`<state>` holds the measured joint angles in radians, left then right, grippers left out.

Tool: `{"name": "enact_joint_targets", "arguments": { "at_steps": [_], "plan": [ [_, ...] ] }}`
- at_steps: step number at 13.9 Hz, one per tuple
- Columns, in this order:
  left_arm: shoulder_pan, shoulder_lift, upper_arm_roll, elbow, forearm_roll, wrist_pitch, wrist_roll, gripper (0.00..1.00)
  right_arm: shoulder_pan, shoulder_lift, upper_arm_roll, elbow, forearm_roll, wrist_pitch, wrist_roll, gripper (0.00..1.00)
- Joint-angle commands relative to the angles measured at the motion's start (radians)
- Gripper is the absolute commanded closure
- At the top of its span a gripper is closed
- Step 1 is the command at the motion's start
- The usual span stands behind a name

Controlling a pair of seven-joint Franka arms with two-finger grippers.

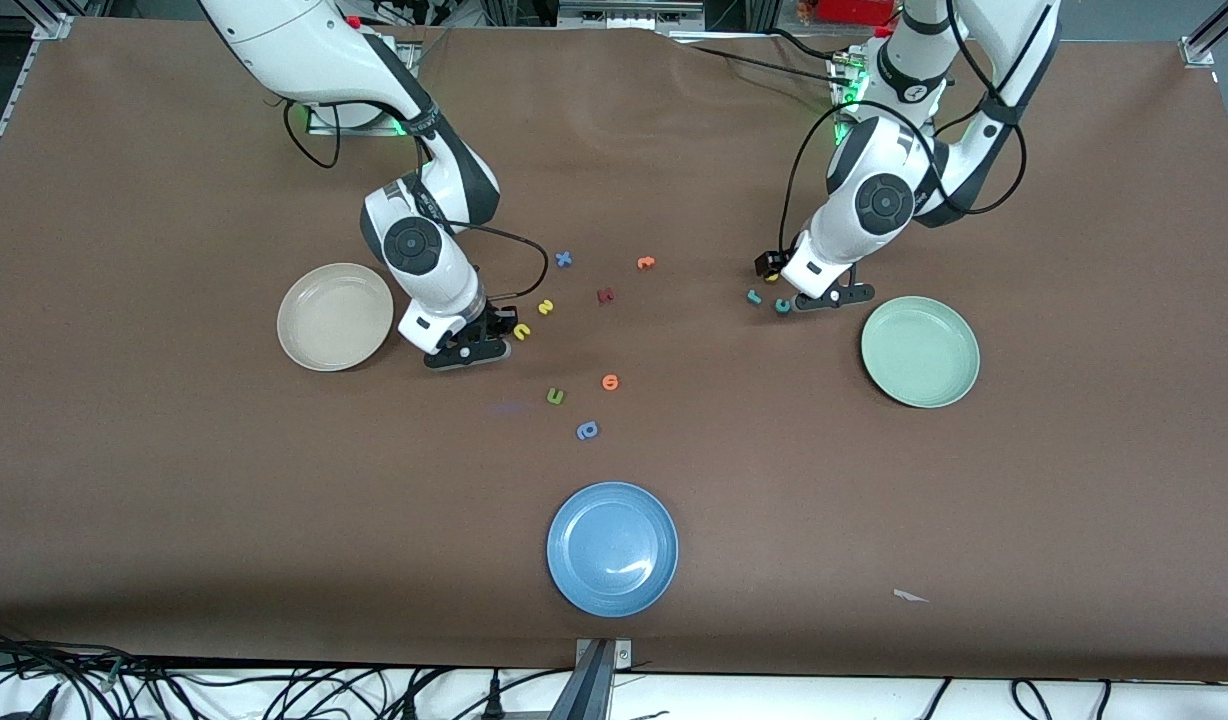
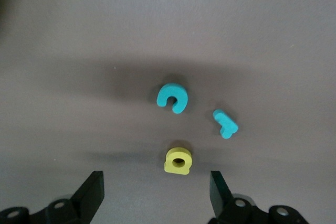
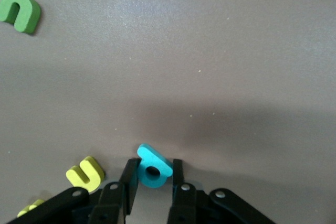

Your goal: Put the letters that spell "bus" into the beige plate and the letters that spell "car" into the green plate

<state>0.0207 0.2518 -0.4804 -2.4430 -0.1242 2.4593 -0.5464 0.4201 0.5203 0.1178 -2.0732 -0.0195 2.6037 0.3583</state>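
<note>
The only readable characters are the foam letters themselves: a teal "c" (image 2: pixel 172 98) with a yellow "a" (image 2: pixel 178 161) at its 6 o'clock, a teal "b" (image 3: pixel 153 166), a yellow "u" (image 3: pixel 85 173), a green "u" (image 3: pixel 20 10); no printed labels or brands are legible

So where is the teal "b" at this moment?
The teal "b" sits between the fingers of the right hand, low at the table beside the yellow "u", toward the beige plate at the right arm's end.
</note>
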Motion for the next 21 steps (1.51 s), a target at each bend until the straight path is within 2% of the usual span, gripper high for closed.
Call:
{"name": "enact_joint_targets", "arguments": {
  "at_steps": [1, 3, 6, 9, 11, 13, 17, 18, 20, 21],
  "plan": [
    [-0.015, 0.007, -0.009, -0.021, -0.028, 0.021, -0.009, 0.11, 0.005, 0.012, -0.004, 0.015, -0.022, 0.001, 0.011, 0.91],
    [-0.031, 0.029, -0.007, -0.021, -0.028, 0.053, -0.03, 0.13, 0.0, -0.028, -0.024, 0.015, -0.027, -0.034, 0.002, 0.91],
    [-0.035, 0.052, -0.007, -0.021, -0.028, 0.07, -0.038, 0.18, -0.004, -0.117, -0.113, 0.016, -0.028, -0.16, -0.108, 0.91],
    [-0.036, 0.066, -0.007, -0.021, -0.02, 0.07, -0.038, 0.25, -0.006, -0.161, -0.193, -0.001, -0.028, -0.292, -0.215, 0.91],
    [-0.036, 0.073, -0.007, -0.021, -0.018, 0.07, -0.038, 0.32, -0.006, -0.183, -0.227, -0.028, -0.028, -0.318, -0.232, 0.91],
    [-0.035, 0.075, -0.006, -0.019, -0.018, 0.072, -0.04, 0.36, -0.006, -0.183, -0.276, -0.073, -0.022, -0.306, -0.28, 0.91],
    [-0.035, 0.093, -0.006, -0.018, -0.017, 0.116, -0.04, 0.4, -0.006, -0.189, -0.296, -0.128, -0.02, -0.31, -0.282, 0.89],
    [-0.035, 0.096, -0.006, -0.017, -0.015, 0.124, -0.04, 0.42, -0.006, -0.194, -0.297, -0.136, -0.02, -0.312, -0.282, 0.76],
    [-0.035, 0.096, -0.006, -0.017, -0.015, 0.124, -0.04, 0.45, -0.006, -0.195, -0.3, -0.131, -0.02, -0.315, -0.269, 0.0],
    [-0.035, 0.095, -0.006, -0.019, -0.015, 0.124, -0.04, 0.47, -0.006, -0.198, -0.299, -0.128, -0.02, -0.317, -0.268, 0.0]
  ]
}}
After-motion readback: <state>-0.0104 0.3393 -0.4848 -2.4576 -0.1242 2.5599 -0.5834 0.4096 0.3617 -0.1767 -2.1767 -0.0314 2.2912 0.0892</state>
